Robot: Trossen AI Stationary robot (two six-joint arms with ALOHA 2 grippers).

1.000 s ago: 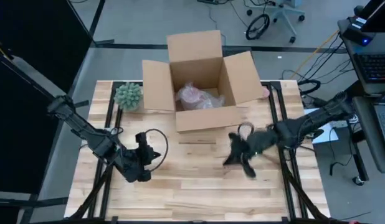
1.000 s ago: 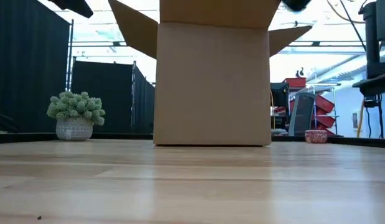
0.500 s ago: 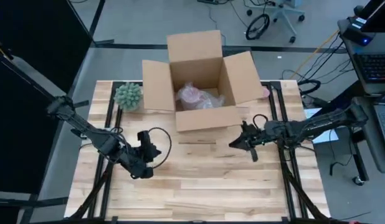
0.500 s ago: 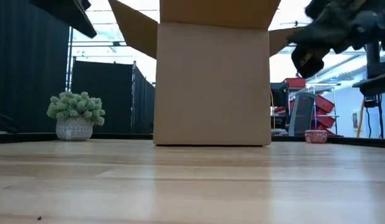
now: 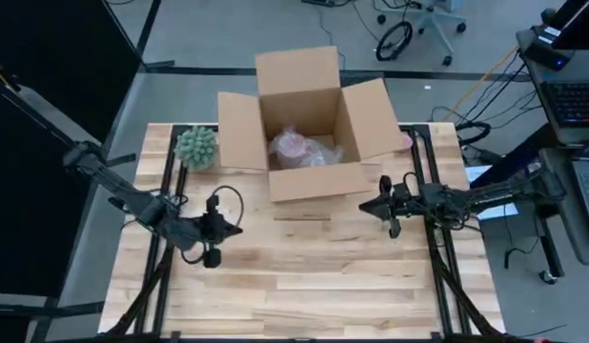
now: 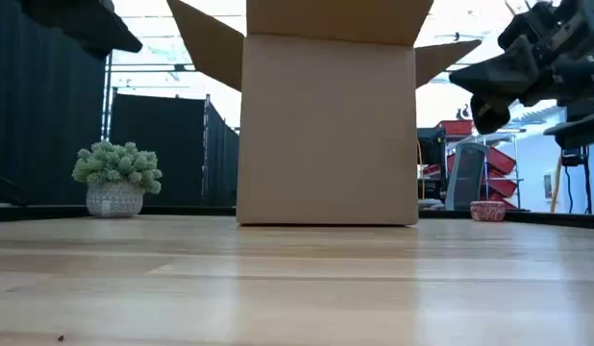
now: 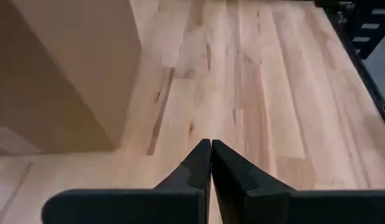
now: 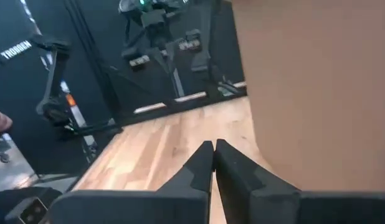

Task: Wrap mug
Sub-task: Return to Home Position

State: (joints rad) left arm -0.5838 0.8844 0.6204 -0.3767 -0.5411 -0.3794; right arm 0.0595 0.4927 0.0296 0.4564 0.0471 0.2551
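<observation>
Mug (image 5: 296,146), crinkly bubble-wrapped, in cardboard box (image 5: 314,181)

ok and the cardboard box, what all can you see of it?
Plain brown cardboard box, upright on the wooden table toward its far edge, top open with back, left and right flaps splayed outward. Inside lies a bubble-wrapped pink mug; more wrap beside it hides anything else. Low view: flat unmarked front wall. Left hand and right hand sit in front, clear of it.
</observation>
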